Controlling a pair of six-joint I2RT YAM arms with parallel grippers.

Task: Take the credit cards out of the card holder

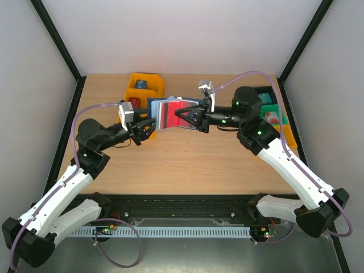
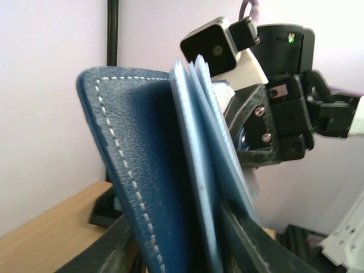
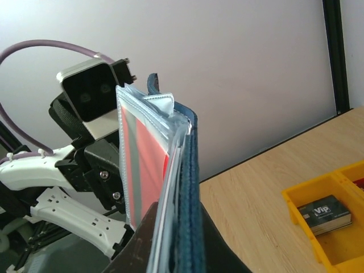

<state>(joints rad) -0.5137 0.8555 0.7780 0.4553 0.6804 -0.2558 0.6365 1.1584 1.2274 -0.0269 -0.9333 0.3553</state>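
Reading "VIP", black box (image 3: 331, 212) sits in bin (image 3: 292, 203).

The card holder (image 1: 156, 105) is dark navy with pale stitching along its edge. It hangs in the air, opened and fanned, standing roughly on edge. Its lighter blue inner leaves (image 2: 196, 170) splay away from the cover. Beside them a clear sleeve (image 3: 128, 153) has a red credit card (image 3: 152, 170) tucked inside it, not drawn out. The right end effector (image 1: 183, 116) pinches one edge of the holder. The fingers of the left end effector (image 1: 149, 128) flank the opposite edge, and whether they grip it is unclear.
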